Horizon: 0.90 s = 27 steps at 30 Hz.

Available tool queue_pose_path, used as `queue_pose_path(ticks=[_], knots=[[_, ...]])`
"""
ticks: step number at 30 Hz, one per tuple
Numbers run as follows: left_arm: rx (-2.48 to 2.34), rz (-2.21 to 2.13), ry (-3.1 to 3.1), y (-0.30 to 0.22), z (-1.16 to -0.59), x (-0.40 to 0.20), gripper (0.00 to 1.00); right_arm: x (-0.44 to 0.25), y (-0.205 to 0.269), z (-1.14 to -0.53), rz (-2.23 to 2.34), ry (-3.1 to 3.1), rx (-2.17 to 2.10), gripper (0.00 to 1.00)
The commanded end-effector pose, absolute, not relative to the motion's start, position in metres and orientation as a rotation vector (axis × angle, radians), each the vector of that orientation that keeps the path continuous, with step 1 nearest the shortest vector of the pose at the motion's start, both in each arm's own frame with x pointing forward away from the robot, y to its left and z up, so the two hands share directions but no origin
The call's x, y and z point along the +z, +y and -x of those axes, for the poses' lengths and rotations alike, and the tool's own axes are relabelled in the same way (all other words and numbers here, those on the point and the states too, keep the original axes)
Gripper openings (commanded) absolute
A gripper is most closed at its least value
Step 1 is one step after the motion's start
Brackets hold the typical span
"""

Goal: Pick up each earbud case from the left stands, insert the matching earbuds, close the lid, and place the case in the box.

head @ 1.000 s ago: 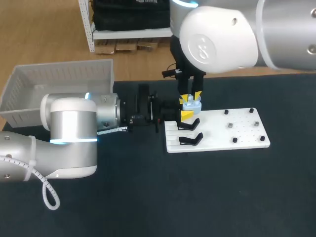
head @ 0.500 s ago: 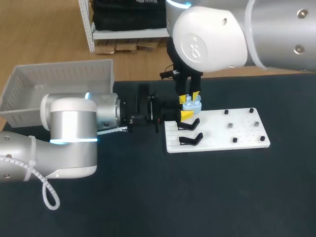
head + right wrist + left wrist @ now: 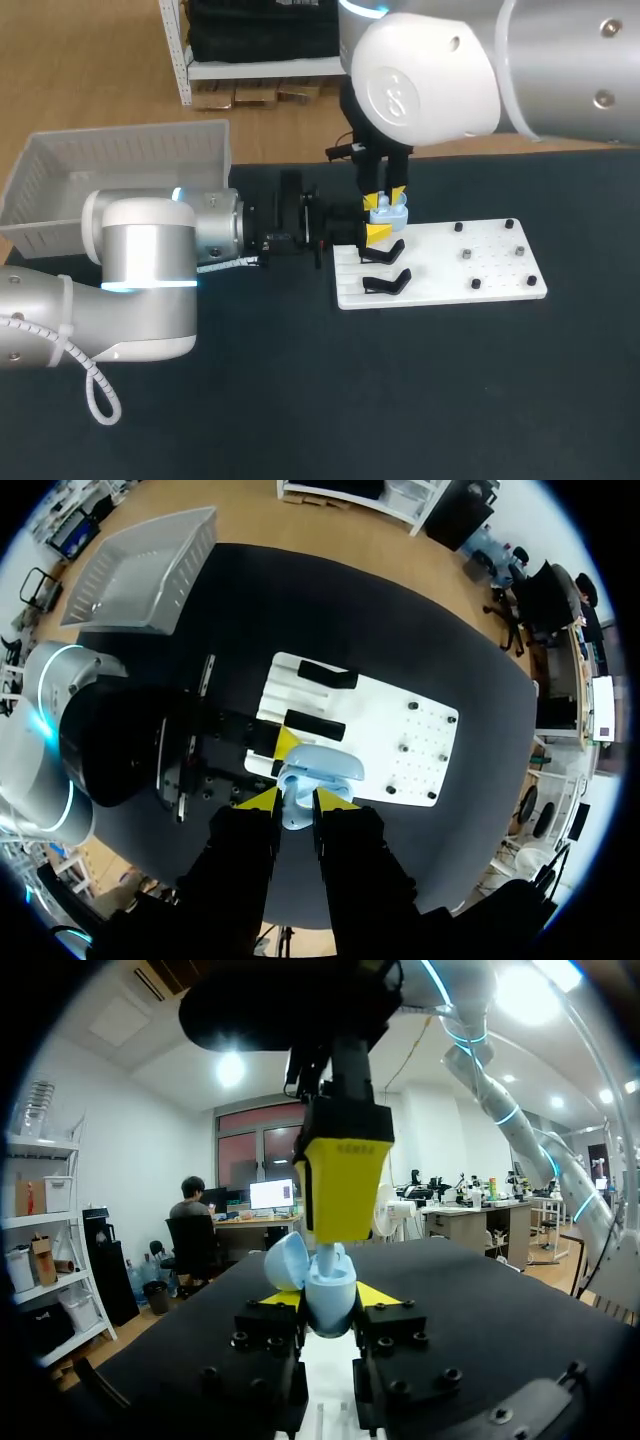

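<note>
Earbud case, pale blue with its lid hinged open to one side, sits clamped between the yellow tips of our left gripper, which grips it from both sides just above the near end of the white board. We judge it is held upright and off the black stands so that its open mouth faces straight up, giving our other arm a steady, fixed target. Our right gripper hangs directly over that mouth, fingers pointing down and drawn close together on a small pale piece, which we take to be the earbud, though it is mostly hidden by the fingertips. In the left wrist view the piece meets the case's cavity, so we judge the insertion to be under way but cannot tell whether it is fully seated. The box waits well apart, beyond our left arm, for the closed case.
</note>
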<state>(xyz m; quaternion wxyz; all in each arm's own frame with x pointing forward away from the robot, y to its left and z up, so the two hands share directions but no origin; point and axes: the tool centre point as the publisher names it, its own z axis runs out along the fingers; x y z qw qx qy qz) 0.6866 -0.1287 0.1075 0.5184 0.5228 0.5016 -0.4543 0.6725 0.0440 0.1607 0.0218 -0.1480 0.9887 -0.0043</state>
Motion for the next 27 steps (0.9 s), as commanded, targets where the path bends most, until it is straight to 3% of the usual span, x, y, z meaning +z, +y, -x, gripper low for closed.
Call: queue_pose_path(ticks=[1,27], knots=[[-1.083,-1.248,1.202,-0.1294,-0.6852,0.1063,0.0,0.1601,0.044,-0.674,0.459,3.068,-0.01,0.0],[-1.083,-1.248,1.202,-0.1294,-0.6852,0.1063,0.0,0.152,0.0459,-0.6787,0.47,3.077,-0.04,0.0]])
